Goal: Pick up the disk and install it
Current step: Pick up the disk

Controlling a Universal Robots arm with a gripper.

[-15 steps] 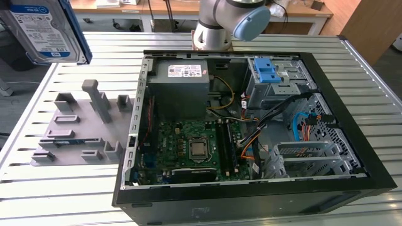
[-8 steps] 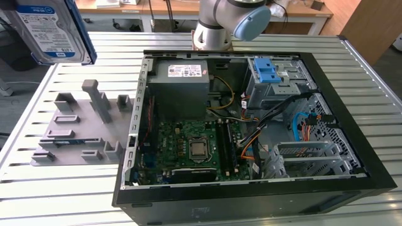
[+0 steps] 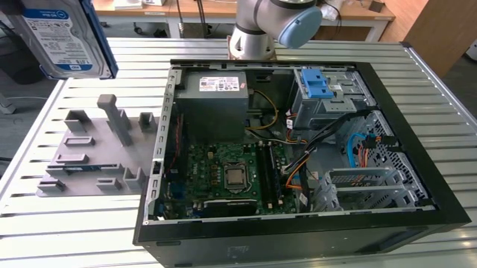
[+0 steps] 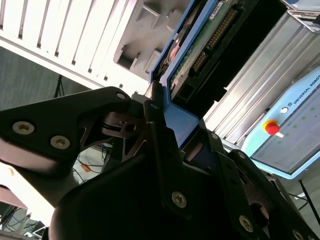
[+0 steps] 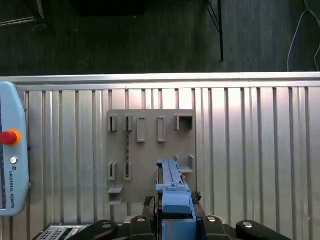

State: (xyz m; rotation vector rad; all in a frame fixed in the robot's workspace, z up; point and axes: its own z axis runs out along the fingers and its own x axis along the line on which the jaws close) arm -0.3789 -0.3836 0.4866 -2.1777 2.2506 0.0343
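The jaws clenched the disk (image 3: pixel 66 39), upright at upper left, well apart from the computer case's (image 3: pixel 298 230) bay (image 3: pixel 335 103).

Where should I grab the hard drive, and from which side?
By the blue bracket at one end of the disk, approaching end-on and pinching across it: that end looks narrow enough to clamp. The gripper holds it this way.
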